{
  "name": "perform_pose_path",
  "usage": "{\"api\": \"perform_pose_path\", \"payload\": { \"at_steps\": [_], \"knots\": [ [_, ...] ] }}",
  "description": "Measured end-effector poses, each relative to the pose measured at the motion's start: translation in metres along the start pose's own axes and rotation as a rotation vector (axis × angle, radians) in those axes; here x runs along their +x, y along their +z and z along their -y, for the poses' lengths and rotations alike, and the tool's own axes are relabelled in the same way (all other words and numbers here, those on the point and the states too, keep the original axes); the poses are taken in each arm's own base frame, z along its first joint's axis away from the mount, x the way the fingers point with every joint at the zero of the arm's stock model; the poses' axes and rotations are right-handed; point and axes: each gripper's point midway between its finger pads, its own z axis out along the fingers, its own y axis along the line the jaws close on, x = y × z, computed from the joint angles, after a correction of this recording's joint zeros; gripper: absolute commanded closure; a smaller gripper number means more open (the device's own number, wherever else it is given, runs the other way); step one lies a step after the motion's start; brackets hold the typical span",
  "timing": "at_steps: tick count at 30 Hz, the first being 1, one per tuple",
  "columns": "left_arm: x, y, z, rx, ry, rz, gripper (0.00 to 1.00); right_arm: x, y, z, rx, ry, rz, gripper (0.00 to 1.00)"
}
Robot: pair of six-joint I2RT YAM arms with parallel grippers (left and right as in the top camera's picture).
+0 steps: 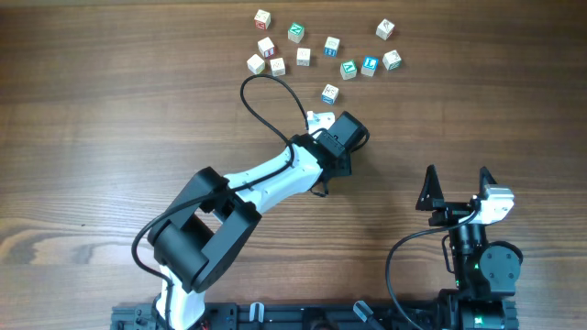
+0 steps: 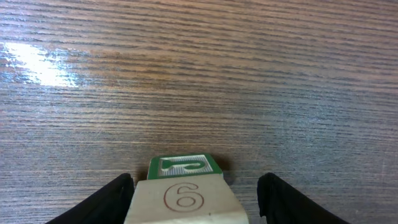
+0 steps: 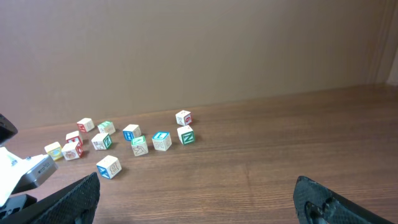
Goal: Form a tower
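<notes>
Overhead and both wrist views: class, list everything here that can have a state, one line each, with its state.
left hand: open, fingers on either side of the 6 cube, a gap showing on one side.
6 cube: between the left hand's fingers, not gripped; a green face shows past it.
right hand: open, empty.
loose cubes: scattered singly on the table.

Overhead straight down; left wrist downward, right wrist forward-facing; loose cubes (image 1: 304, 57) (image 3: 161, 140) shared with right.

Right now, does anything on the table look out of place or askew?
Nothing is spilled or damaged. The loose cubes lie scattered at mixed angles at the far side; one cube sits apart, between the left pincer's parted fingers.
</notes>
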Motion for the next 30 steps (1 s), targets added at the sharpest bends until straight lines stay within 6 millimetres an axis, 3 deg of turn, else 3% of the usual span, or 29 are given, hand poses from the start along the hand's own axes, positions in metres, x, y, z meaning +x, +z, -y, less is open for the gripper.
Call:
{"api": "perform_pose_path", "payload": {
  "at_steps": [3,11,16,17,19,21,30],
  "knots": [
    [0.0012,0.0,0.0012,0.007,-0.001,-0.007,0.53,0.0,0.0,0.0,0.0,0.0,0.0,0.0],
    [0.0019,0.0,0.0016,0.009,0.0,-0.011,0.62,0.0,0.0,0.0,0.0,0.0,0.0,0.0],
    [0.0017,-0.0001,0.0017,0.01,0.0,-0.01,0.8,0.0,0.0,0.0,0.0,0.0,0.0,0.0],
    [0.0017,-0.0002,0.0019,0.011,0.002,-0.011,0.79,0.0,0.0,0.0,0.0,0.0,0.0,0.0],
    [0.0013,-0.0007,0.0021,0.012,-0.001,-0.009,0.57,0.0,0.0,0.0,0.0,0.0,0.0,0.0],
    [0.0014,-0.0007,0.002,0.011,-0.006,-0.01,0.47,0.0,0.0,0.0,0.0,0.0,0.0,0.0],
    [0.0032,-0.0009,0.0001,0.003,0.002,-0.017,0.32,0.0,0.0,0.0,0.0,0.0,0.0,0.0]
  ]
}}
